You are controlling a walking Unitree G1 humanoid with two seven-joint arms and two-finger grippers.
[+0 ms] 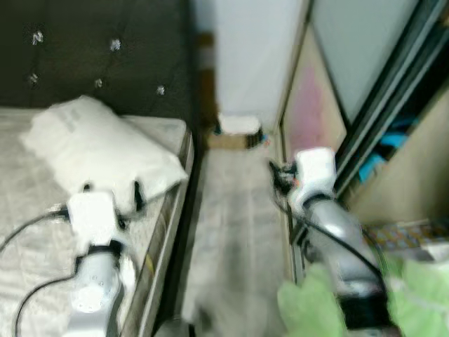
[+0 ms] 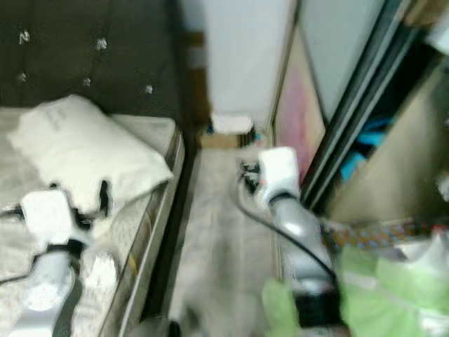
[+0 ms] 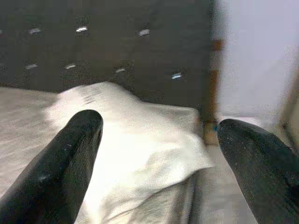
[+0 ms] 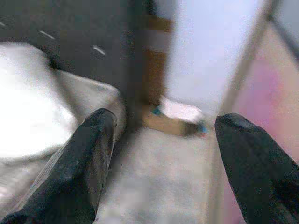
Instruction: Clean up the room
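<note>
Right now our left gripper (image 3: 156, 140), fingers spread wide and empty, sits nearest the soft white pillow (image 1: 98, 151) lying just ahead on the bed (image 1: 28, 239).

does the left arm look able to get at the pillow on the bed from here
Probably yes. The left end effector is open over the bed, and the white pillow lies just ahead of it with nothing between them.

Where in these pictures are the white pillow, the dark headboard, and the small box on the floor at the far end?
White pillow (image 1: 105, 147): left eye view, middle of its top.
Dark headboard (image 1: 91, 49): left eye view, tufted front face.
Small box (image 1: 235, 140): left eye view, its brown side.
</note>
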